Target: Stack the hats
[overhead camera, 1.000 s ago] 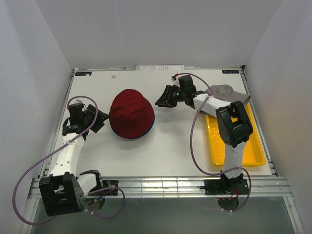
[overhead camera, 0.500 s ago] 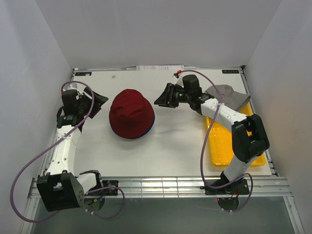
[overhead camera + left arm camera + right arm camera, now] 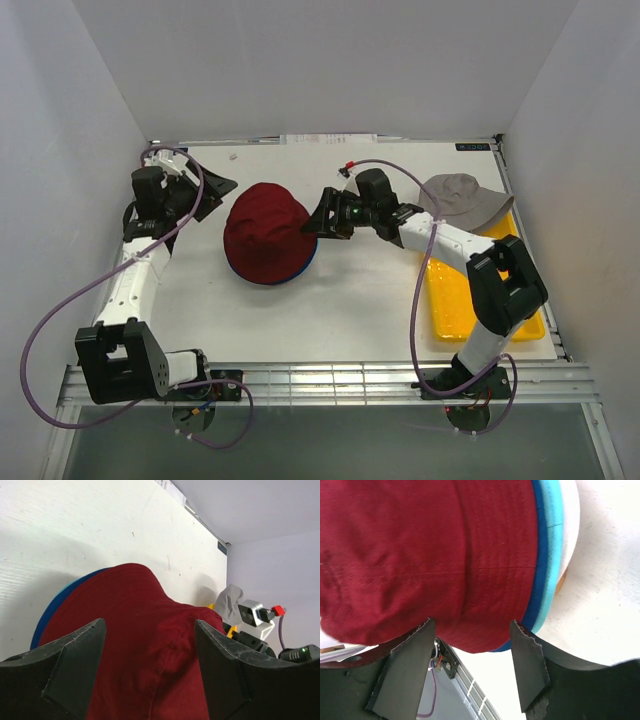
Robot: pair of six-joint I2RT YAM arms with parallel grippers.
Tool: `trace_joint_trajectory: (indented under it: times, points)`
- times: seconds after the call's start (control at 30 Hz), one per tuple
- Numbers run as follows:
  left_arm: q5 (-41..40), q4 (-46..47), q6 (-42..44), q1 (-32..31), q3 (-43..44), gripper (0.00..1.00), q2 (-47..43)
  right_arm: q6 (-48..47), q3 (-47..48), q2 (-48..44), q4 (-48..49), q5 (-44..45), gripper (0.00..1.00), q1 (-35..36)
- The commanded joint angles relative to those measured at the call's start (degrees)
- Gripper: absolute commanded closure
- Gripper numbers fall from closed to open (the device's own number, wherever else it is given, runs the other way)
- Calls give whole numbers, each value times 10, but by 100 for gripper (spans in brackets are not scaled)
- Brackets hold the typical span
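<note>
Left pincer (image 3: 212, 188) is spread wide with nothing in it. It hangs at the far-left side of the hat stack, clear of it. Right pincer (image 3: 318, 216) is spread wide too and empty, right up at the stack's right edge. I can't tell if it touches the brim.

The stack sits mid tabletop (image 3: 340, 310). Dark red hat (image 3: 268, 232) is on top, crown up and a bit rumpled. In my right wrist view, brims peek out from under it in layers: navy blue hat (image 3: 538, 595), then teal hat (image 3: 553, 550), then white hat (image 3: 571, 525) outermost. My left wrist view also shows a blue rim at the red one's edge.

Grey hat (image 3: 458, 195) is apart from the stack, off to the right. It lies on the far end of the yellow tray (image 3: 520, 315), brim hanging past the tray's edge. The tray runs along the tabletop's right side, beside my right arm.
</note>
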Motion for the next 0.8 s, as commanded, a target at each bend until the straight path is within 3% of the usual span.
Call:
trace_joint_trajectory:
  times: [0.0, 0.2, 0.43, 0.77]
  points:
    - [30, 40, 10, -15, -16, 19, -2, 3, 11, 15, 25, 14, 33, 0]
    - [19, 59, 3, -39, -38, 20, 3, 3, 24, 44, 26, 14, 36, 0]
    - [-12, 59, -2, -48, -65, 26, 5, 4, 38, 72, 27, 13, 51, -2]
    - [-121, 2, -11, -48, -74, 38, -1, 3, 52, 94, 23, 9, 64, -9]
